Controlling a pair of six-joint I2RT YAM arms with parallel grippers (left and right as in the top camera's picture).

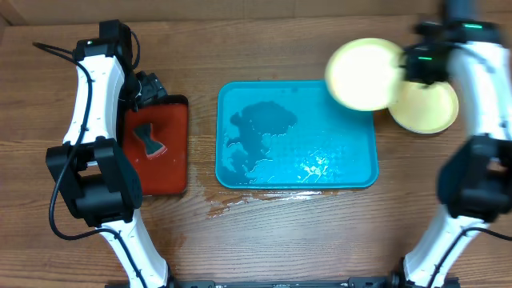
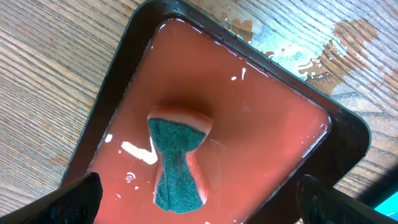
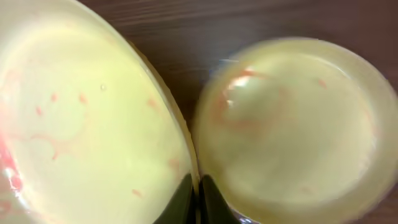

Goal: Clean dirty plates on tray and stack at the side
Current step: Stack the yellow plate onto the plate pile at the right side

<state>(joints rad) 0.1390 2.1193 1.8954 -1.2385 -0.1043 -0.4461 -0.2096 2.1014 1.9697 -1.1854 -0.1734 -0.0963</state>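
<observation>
**Overhead:** right gripper (image 1: 411,64) carries a plate (image 1: 364,74) over the tray (image 1: 240,172) corner, beside a second plate (image 1: 428,108) on the table.
**Left wrist:** left gripper (image 2: 199,208) spread, empty, above the sponge (image 2: 177,158).
**Right wrist:** fingers (image 3: 183,202) pinch only the rim, so the plate may slip or strike the second plate.

Bright, even light — white glare on the wet tray (image 1: 352,152); one plate (image 1: 364,74) seems motion-blurred, right-wrist view soft.

I see the tray (image 1: 344,144) turquoise blue with darker wet blotches. The raised plate (image 1: 364,74) and the resting plate (image 1: 428,108) are both pale yellow with faint pinkish-red smears. The smaller tray (image 1: 170,168) is red, rimmed black; its sponge (image 2: 177,158) dark green, edged pink. The desk (image 1: 280,240) is brown wood grain.
</observation>
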